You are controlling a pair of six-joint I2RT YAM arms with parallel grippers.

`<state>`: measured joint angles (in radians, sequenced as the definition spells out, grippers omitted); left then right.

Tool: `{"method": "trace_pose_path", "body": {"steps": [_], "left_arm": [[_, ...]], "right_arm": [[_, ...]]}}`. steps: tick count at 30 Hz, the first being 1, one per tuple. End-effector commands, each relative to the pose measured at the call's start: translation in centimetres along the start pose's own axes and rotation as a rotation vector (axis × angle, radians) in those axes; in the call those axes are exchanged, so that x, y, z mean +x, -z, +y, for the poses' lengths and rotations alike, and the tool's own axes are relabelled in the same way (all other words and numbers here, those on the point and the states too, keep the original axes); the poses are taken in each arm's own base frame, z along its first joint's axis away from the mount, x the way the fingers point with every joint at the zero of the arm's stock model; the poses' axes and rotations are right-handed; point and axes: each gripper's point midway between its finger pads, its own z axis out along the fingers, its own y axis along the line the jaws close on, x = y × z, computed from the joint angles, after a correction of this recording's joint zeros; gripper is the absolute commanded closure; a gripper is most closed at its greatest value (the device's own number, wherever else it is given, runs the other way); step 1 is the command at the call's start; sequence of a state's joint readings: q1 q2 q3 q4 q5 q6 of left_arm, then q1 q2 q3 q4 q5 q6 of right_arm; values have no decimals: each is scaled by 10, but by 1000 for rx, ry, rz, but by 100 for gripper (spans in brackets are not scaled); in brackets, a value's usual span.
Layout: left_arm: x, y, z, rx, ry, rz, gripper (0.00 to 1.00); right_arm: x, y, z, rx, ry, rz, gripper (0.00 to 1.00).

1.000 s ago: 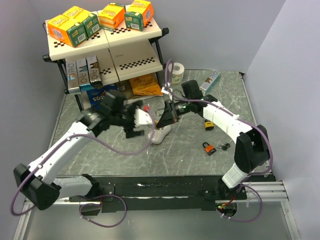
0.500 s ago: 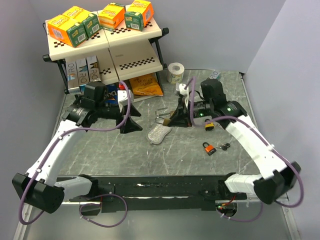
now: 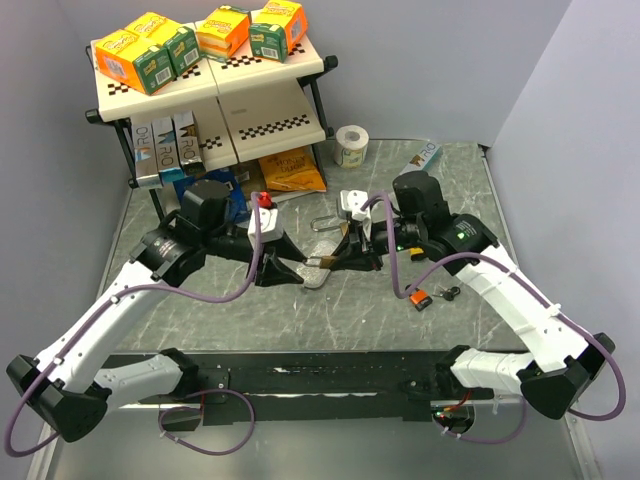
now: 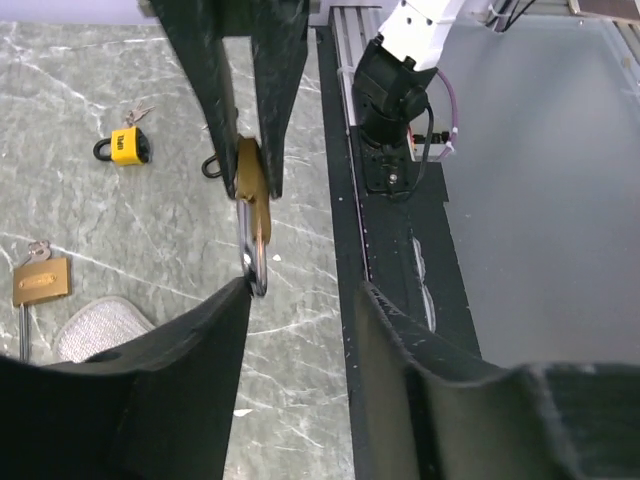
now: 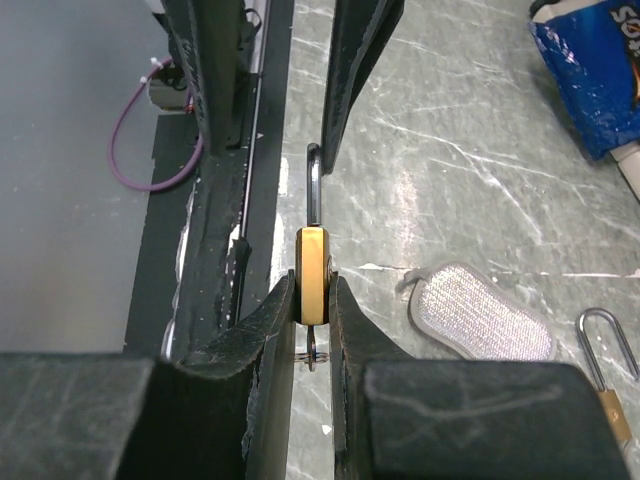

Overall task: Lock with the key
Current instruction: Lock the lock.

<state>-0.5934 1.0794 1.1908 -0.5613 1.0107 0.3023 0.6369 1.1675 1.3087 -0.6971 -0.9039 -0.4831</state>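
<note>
Right claw [image 5: 312,292] is clamped on the body of the brass padlock [image 5: 313,262], held above the table [image 3: 360,312] between the 2 arms. Its long axis runs claw to claw, with the shackle [image 4: 256,255] aimed at the left claw [image 4: 302,290]. Left claw is half-wide and empty, just short of the shackle tip, 1 jaw each side.

The left arm [image 3: 110,300] and right arm [image 3: 515,295] have white shells and black joints, and each is mounted at one end of the black rail [image 3: 330,378]. A purple cable [image 3: 215,295] loops along each arm and coils below the rail. The left tool [image 4: 300,295] and right tool [image 5: 310,285] are black with long tapered fingers. A small green light [image 3: 462,237] glows on the right arm.
</note>
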Motion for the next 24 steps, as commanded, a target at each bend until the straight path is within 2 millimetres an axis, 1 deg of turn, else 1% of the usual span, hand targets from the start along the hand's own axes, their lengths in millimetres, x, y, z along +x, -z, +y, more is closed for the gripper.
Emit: {"method": "trace_pose_path", "body": {"steps": [1,2,4,5,8,11,15,20,24], "left_arm": [[-8,-2,0,-21,-76,-5,53],[-7,-2,0,-20,-79,-2,58],[-5,-3,-1,-18,-85,3,62],[-5,-3,-1,-16,-98,5,68],[-4,-3,-3,-13,-108,8,77],[-4,-4,-2,-16,-114,10,83],[-5,-6,-2,-15,-114,8,88],[-7,-8,-2,-32,-131,2,98],[-6,-11,-4,-41,-132,4,99]], "right_arm": [[-19,3,5,-2,88,-37,100],[-20,3,4,-1,90,-38,100],[-22,3,5,-2,95,-42,100],[-22,3,5,-4,99,-45,100],[-23,3,7,-8,97,-49,100],[-25,2,8,-15,103,-54,100],[-25,0,9,-24,110,-56,100],[-30,-3,13,-43,104,-69,100],[-32,-4,11,-26,109,-71,100]]}}
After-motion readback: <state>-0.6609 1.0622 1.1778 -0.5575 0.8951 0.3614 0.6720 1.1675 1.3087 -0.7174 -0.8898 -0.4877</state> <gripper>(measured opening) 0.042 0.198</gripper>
